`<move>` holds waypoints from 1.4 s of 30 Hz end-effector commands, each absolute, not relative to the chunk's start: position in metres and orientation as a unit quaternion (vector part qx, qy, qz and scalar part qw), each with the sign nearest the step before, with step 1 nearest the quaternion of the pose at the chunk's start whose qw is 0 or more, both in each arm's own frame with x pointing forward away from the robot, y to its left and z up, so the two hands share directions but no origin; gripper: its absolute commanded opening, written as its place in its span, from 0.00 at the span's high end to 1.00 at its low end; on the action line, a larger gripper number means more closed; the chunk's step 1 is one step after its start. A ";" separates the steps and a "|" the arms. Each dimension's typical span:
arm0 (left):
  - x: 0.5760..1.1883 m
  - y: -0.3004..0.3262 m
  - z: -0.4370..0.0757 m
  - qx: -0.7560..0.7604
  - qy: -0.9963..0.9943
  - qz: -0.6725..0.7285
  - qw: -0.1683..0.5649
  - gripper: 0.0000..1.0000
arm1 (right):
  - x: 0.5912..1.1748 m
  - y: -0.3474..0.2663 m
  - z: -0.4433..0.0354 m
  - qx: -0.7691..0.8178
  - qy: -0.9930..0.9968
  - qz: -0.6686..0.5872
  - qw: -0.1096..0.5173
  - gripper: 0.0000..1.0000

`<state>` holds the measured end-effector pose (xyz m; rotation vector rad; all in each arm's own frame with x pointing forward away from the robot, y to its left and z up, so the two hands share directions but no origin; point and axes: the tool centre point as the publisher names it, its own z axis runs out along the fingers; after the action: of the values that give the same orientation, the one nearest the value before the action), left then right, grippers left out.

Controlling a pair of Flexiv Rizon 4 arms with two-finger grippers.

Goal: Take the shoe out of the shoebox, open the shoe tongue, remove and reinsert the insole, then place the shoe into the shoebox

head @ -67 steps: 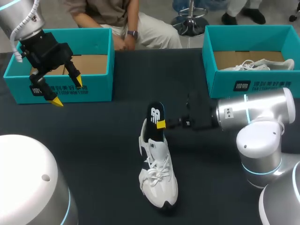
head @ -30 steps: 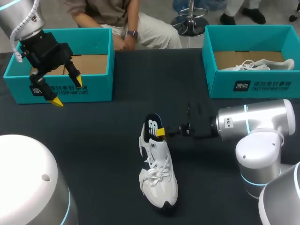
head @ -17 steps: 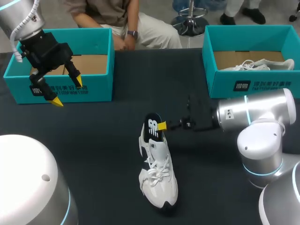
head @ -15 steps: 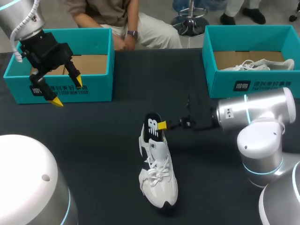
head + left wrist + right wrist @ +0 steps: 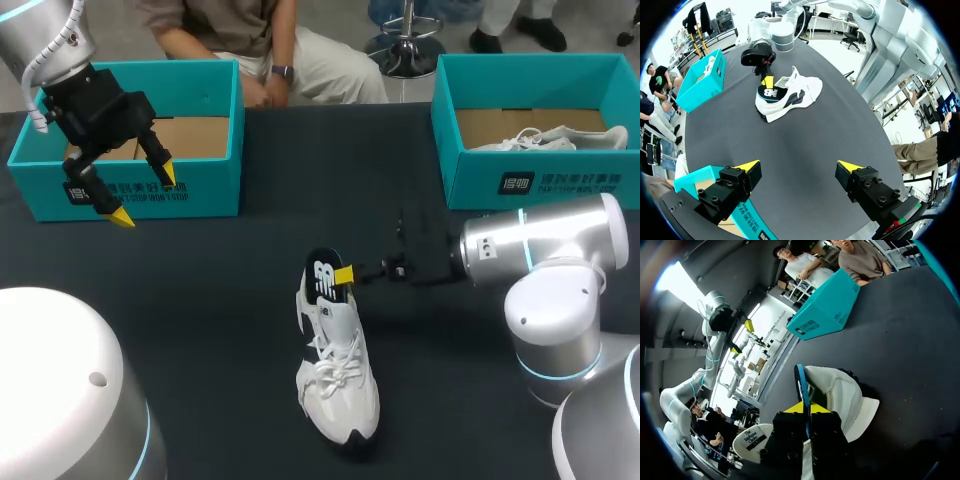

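While the left gripper [image 5: 799, 167] hangs with its 2 fingers spread wide and nothing between them, its wrist view looks across the dark table [image 5: 810, 135] to the white shoe [image 5: 795, 92]. The shoe stands well apart from it. The black insole [image 5: 768, 93] pokes out of the heel opening, and the right gripper [image 5: 766, 81] is on it. Over to the right wrist view: the 2 yellow tips are closed on the insole's thin edge, 1 on each face, and the insole stands partly inside the shoe. Now the danger, as I judge it. Nothing holds the shoe down, so a push that runs off line could shove or tip it across the table instead of seating the insole. The front of the insole, hidden inside, could also fold or catch, and so thin a pinch could slip. Head view: the shoe stands mid-table, toe toward the robot, between the left box [image 5: 205, 150] and the right box [image 5: 545, 185], which holds another shoe [image 5: 530, 140]. The left gripper hovers just in front of the left box. Against 2.2 s ago, the insole sits lower, with less of it above the collar, and the right gripper has come down toward the heel with it. Shoe and left arm have not shifted.
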<state>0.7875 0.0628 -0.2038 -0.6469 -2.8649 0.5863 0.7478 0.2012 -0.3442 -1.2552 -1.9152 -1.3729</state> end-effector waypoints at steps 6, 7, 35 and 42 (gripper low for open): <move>0.788 0.063 -0.204 -0.216 -0.954 0.194 0.073 0.00 | 0.726 0.204 -0.360 -0.471 -0.685 -0.501 0.242 1.00; 0.788 0.063 -0.204 -0.216 -0.954 0.194 0.073 0.00 | 0.725 0.204 -0.361 -0.472 -0.684 -0.501 0.243 1.00; 0.788 0.063 -0.204 -0.216 -0.954 0.194 0.073 0.00 | 0.749 0.208 -0.343 -0.452 -0.705 -0.496 0.232 0.81; 0.788 0.063 -0.204 -0.216 -0.954 0.194 0.073 0.00 | 0.754 0.207 -0.341 -0.449 -0.709 -0.493 0.230 0.86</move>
<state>0.7876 0.0629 -0.2038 -0.6469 -2.8650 0.5863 0.7513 0.2057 -0.3424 -1.2342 -1.9436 -1.3709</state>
